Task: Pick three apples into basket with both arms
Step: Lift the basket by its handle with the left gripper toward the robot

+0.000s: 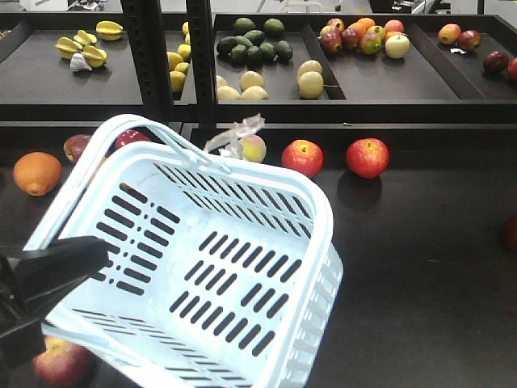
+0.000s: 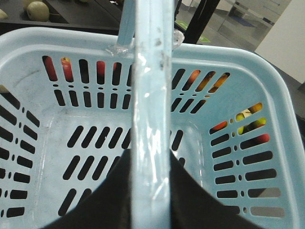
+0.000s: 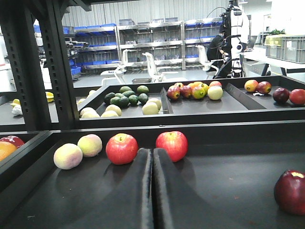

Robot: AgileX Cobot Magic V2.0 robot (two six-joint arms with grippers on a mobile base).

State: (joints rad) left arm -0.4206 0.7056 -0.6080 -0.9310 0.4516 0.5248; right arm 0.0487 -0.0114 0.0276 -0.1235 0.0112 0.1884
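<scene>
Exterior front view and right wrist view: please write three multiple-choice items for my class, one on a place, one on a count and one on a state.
1. Where are the two bright red apples relative to the basket?
A) inside it
B) on the dark surface beyond it
C) on the floor

2. How many fruits lie in the basket?
A) none
B) one
C) three

3. What is the state of the right tool?
A) wide open
B) shut, holding nothing
C) shut on an apple

Answers:
1 B: both apples sit on the dark surface past the basket's far rim.
2 A: the front and left wrist views show only the basket's bare slotted floor.
3 B: its fingers meet with nothing between them.
</scene>
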